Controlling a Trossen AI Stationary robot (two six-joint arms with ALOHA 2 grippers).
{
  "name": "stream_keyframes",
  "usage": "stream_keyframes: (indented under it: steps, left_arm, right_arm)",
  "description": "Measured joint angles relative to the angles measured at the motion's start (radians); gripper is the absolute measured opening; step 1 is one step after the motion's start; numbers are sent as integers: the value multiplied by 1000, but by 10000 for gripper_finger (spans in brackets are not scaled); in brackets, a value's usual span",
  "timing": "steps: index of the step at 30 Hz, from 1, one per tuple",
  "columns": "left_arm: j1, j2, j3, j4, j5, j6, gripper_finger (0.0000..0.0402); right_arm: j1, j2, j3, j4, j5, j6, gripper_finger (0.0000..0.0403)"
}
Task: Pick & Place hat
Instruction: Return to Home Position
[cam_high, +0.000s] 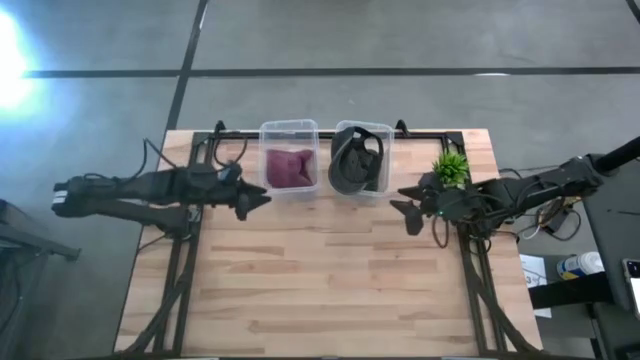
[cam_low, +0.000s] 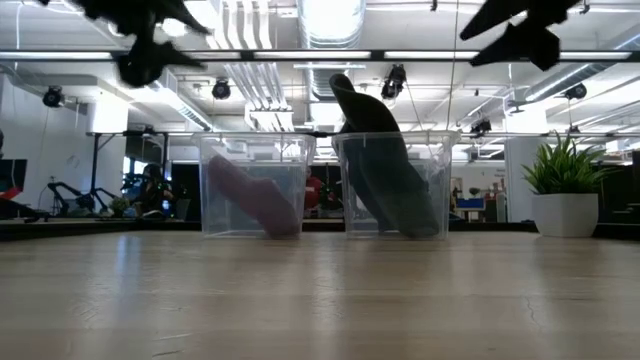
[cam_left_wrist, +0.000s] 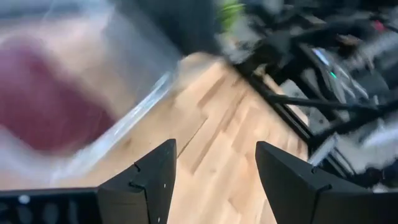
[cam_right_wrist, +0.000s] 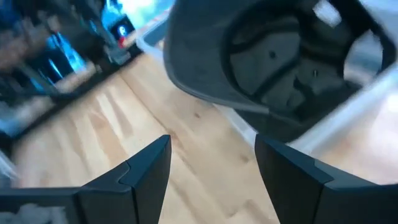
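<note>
A dark grey cap (cam_high: 355, 163) sits in the right clear bin (cam_high: 362, 128), its brim sticking up over the rim (cam_low: 352, 100); the right wrist view shows its inside (cam_right_wrist: 280, 62). A maroon hat (cam_high: 290, 167) lies in the left clear bin (cam_high: 288, 125), leaning against the wall (cam_low: 250, 195). My left gripper (cam_high: 262, 199) hangs open just left of the maroon hat's bin, above the table (cam_left_wrist: 214, 171). My right gripper (cam_high: 408, 205) hangs open to the right of the cap's bin (cam_right_wrist: 211, 171). Neither touches anything.
A small potted plant (cam_high: 451, 166) stands at the table's far right, close to my right arm (cam_low: 566, 200). Both bins stand side by side at the far edge. The wooden tabletop (cam_high: 330, 280) stretches toward the near edge.
</note>
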Motion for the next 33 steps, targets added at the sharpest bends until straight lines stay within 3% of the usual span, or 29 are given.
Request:
stream_keyframes:
  steps: [3, 8, 11, 13, 17, 20, 24, 33]
  left_arm:
    - [-16, -63, -96, 82, 15, 17, 213]
    - [-22, -177, -258, 342, 215, 192, 213]
    - [-23, -250, -355, 432, 246, 214, 213]
    - [-22, -305, -410, 474, 244, 218, 213]
    - [-21, -421, -502, 500, 237, 207, 213]
    - [-21, -511, -549, 502, 240, 203, 213]
    - [-20, -608, -585, 504, 241, 230, 213]
    - [-20, -726, -657, 483, 239, 249, 213]
  right_arm:
    - [11, -67, -39, 9, -2, 99, 228]
    - [20, -160, -129, 174, -10, -61, 228]
    - [19, -226, -217, 280, -19, -108, 228]
    - [20, -272, -287, 397, -103, -182, 228]
    - [20, -360, -435, 716, -303, -334, 228]
    - [20, -420, -542, 921, -384, -425, 228]
    - [19, -500, -661, 1087, -393, -487, 228]
    - [19, -628, -796, 1156, -366, -487, 228]
